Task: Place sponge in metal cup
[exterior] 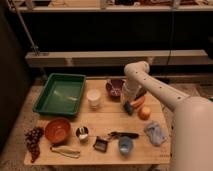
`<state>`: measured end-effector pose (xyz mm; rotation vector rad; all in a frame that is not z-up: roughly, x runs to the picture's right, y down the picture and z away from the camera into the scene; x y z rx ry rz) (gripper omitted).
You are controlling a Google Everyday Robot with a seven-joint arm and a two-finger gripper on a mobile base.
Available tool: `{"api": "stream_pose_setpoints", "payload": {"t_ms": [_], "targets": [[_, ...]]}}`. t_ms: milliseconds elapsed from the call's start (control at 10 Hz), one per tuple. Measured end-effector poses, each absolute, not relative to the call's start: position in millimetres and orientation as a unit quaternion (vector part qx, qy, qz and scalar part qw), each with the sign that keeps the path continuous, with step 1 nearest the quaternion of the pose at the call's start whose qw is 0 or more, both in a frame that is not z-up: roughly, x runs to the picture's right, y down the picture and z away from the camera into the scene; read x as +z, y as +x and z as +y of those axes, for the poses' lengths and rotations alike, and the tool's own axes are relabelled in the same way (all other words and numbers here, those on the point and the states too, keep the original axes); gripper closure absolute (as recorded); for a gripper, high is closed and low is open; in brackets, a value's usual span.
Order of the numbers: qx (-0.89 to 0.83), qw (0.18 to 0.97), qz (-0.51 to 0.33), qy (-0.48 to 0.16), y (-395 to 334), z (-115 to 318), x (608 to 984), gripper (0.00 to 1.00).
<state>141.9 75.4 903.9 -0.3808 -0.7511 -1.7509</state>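
End effector (pixel 128 101) points down onto sponge (pixel 128 108), arm (pixel 152 86) bent; grip unclear.

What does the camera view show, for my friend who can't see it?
A white robot arm's gripper is down at the teal sponge beside a carrot on a wooden table. The metal cup stands farther off, next to an orange bowl.
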Motion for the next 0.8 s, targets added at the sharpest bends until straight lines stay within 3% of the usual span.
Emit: {"api": "stream_pose_setpoints", "payload": {"t_ms": [200, 800], "targets": [[-0.744, 0.563, -0.322, -0.159, 141.7, 75.7, 903.2, 0.98], [-0.739, 0.570, -0.338, -0.124, 146.0, 59.9, 880.2, 1.00]]}}
